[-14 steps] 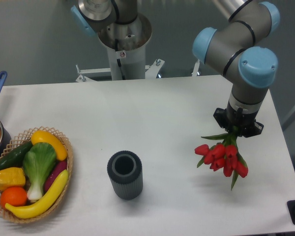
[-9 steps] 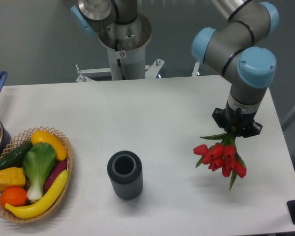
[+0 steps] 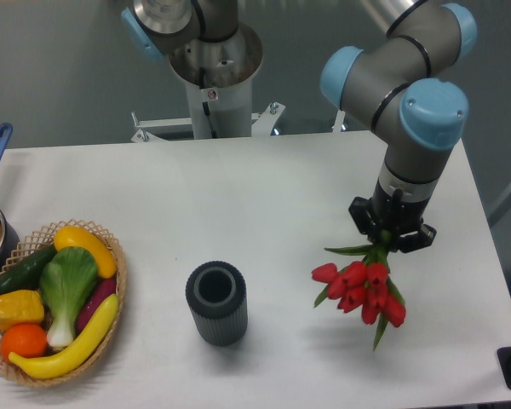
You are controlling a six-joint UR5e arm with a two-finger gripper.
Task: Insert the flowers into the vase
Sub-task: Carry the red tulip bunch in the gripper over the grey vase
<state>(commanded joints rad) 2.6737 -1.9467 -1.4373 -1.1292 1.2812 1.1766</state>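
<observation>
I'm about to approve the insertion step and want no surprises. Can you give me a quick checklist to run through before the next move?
1. Flowers held by gripper: ok, hanging off the table.
2. Vase upright, mouth open: ok.
3. Flowers over vase: not ok, well to its right.
4. Stems pointing down: not ok, buds hang downward.
5. Path to vase unobstructed: ok; basket sits beyond it.
6. Grip firmness: cannot tell.
</observation>
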